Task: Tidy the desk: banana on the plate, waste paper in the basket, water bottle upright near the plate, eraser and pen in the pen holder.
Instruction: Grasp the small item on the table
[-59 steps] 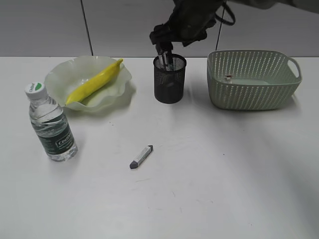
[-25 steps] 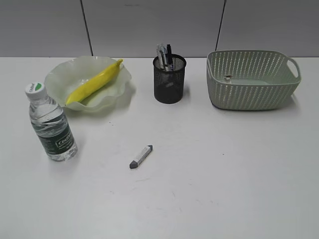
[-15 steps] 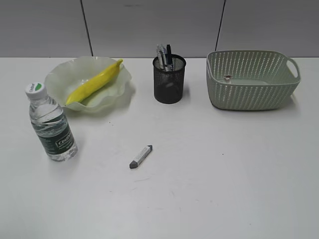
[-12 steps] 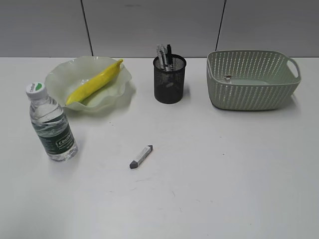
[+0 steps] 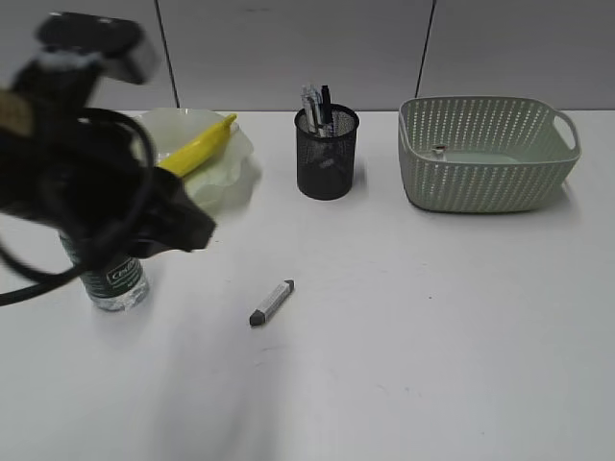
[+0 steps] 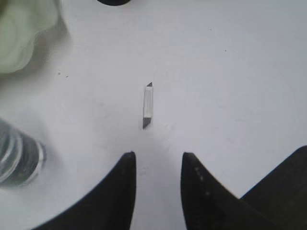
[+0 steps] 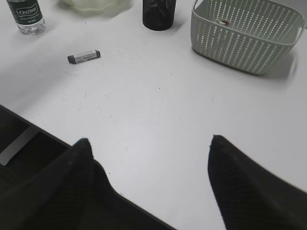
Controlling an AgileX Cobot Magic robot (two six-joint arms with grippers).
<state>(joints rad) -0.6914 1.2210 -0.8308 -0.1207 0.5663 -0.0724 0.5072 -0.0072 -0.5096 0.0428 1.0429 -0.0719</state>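
To the left of the eraser (image 6: 148, 105) the left gripper (image 6: 158, 165) hangs — jaws parted, bare desk (image 6: 240, 72) around.

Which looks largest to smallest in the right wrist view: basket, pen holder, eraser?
1. Basket, clearly the largest.
2. Pen holder, cut off by the top edge, though it still looks bigger than the eraser.
3. Eraser, smallest.

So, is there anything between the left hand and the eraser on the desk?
Nothing visible. In the left wrist view the left hand is open, and only bare desk lies between it and the eraser.
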